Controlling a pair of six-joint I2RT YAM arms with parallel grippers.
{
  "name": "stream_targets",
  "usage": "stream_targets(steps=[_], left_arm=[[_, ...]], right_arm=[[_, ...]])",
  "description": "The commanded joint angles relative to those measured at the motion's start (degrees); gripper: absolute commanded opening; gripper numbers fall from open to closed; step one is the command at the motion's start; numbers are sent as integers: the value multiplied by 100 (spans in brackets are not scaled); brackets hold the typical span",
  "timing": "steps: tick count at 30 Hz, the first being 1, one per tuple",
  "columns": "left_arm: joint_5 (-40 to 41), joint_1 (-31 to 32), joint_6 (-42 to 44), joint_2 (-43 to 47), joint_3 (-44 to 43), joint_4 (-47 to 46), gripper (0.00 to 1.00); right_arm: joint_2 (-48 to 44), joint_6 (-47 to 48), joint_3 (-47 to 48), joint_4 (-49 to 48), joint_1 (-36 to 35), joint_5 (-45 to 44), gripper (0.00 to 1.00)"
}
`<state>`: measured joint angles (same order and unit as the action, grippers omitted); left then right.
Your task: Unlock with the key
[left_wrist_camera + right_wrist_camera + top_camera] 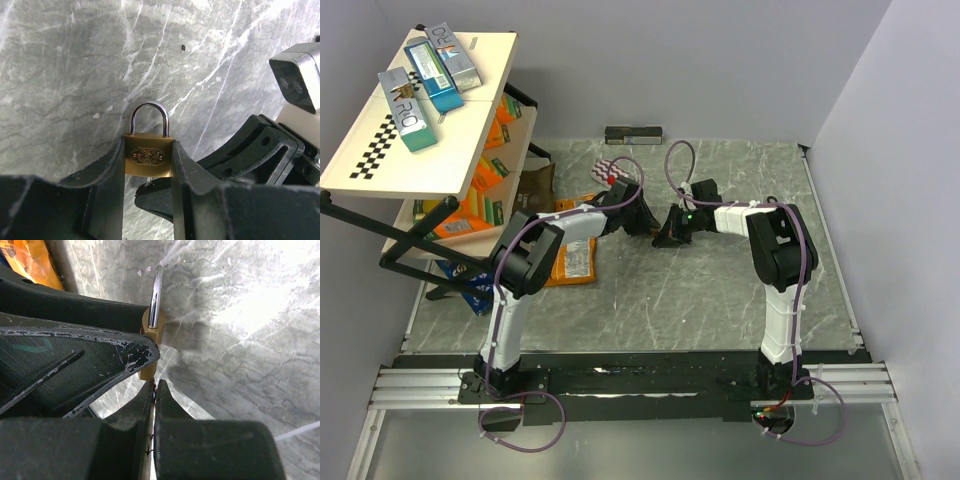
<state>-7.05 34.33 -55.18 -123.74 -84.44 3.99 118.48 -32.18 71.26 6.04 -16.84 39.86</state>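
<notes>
Left hand [148, 165] grips brass padlock [148, 156]; key [149, 182], perhaps silver sliver, beneath.

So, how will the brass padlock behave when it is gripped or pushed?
The padlock looks like solid brass, so it is probably stiff and heavy for its size. Its flat sides suit the left fingers, yet smooth metal may slip or twist under torque. Lying flat, it should slide, not roll.

The padlock [148, 155] body is showing brass yellow, its shackle [148, 107] polished silver. The tabletop [60, 75] is displaying grey marble with white veining. The shelf board [470, 120] is carrying a black-and-white checker strip.
</notes>
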Motion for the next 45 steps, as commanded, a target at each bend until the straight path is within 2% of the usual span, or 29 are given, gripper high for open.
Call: stream_targets(steps=[1, 15, 30, 41, 45], left_arm=[[-350, 180, 165, -220, 191, 1016, 1], [-798, 180, -133, -194, 288, 867, 1], [-1044, 206, -81, -220, 385, 832, 1], [-1351, 224, -142, -203, 288, 849, 1], [-1501, 250, -186, -177, 227, 832, 1]], right_arm=[[26, 177, 494, -1149, 199, -698, 0], [202, -77, 467, -2247, 120, -901, 0], [466, 19, 1056, -2362, 164, -1024, 0], [360, 107, 1161, -2907, 172, -1735, 0], [282, 98, 1127, -3380, 164, -2007, 0]])
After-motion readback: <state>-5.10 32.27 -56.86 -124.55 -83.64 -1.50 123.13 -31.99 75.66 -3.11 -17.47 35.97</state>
